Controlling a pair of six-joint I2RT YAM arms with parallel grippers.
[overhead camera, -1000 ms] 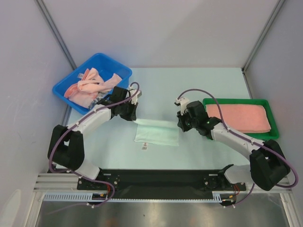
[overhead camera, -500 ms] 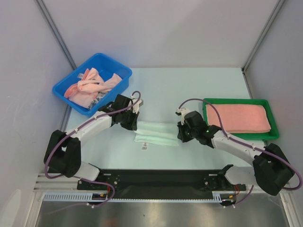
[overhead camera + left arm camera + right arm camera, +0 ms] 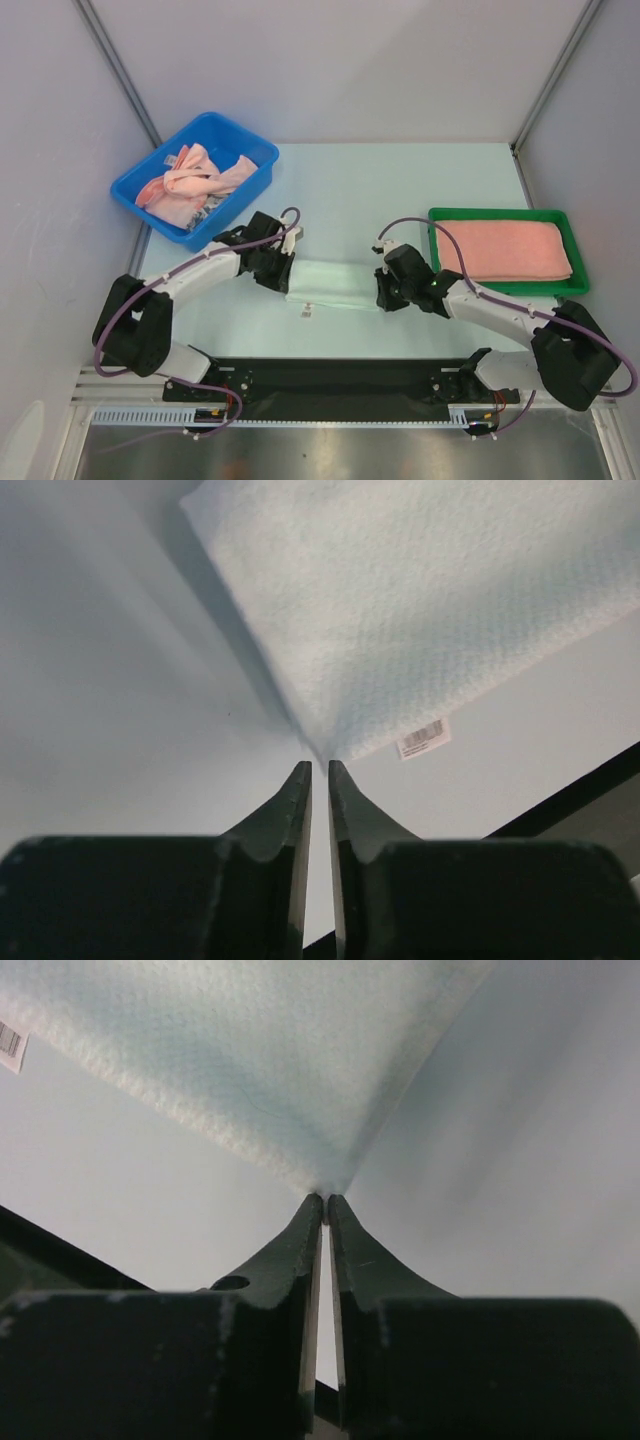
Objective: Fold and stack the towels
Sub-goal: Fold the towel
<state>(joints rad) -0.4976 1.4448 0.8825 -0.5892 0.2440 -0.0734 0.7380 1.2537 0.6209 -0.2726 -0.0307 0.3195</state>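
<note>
A pale mint towel point(image 3: 333, 284) lies flat on the table point(image 3: 400, 180), in the middle, near the front edge. It looks folded into a long strip. A little white label point(image 3: 423, 738) with a bar code sticks out from its near edge.

The left claw point(image 3: 318, 765) is down at the left end of the towel. Its two fingers are pressed close together with just a thin slit between them, and they are just letting go of one corner of the cloth at their tips. The right claw point(image 3: 325, 1198) is down at the right end. Its fingers meet at the tips and pinch a corner there. The cloth fans out from each corner.

At the back left sits a blue bin point(image 3: 255, 150). Inside it is a messy heap of pink towels point(image 3: 190, 180), not folded. On the right, next to the right arm, sits a green tray point(image 3: 500, 213). One folded pink towel point(image 3: 505, 248) lies neat and flat in it. The mint towel lies between the bin and the tray, touching neither
</note>
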